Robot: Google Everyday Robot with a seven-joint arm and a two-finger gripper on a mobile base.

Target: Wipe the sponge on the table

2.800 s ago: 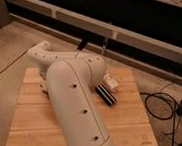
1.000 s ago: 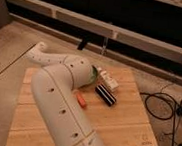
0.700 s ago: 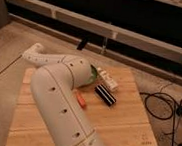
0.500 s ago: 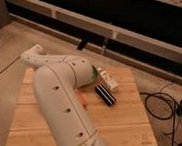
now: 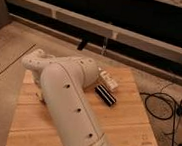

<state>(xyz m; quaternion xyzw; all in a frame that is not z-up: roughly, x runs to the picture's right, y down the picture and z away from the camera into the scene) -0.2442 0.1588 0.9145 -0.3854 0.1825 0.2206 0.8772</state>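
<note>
Camera view: the forearm (image 5: 70, 67) reaches across the table, and the gripper (image 5: 101, 74) is now low at the left-middle of the table (image 5: 128, 124), well left of the sponge and the black ribbed bar (image 5: 105, 95). Spread or pinching can't be told. The sponge hasn't been shifted, so no wiping stroke is seen. The orange piece is now hidden.

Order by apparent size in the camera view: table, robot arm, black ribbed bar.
Largest: table and robot arm, alike; the arm is nearer, so unranked.
Smallest: black ribbed bar.
The hand is partly in view.
</note>
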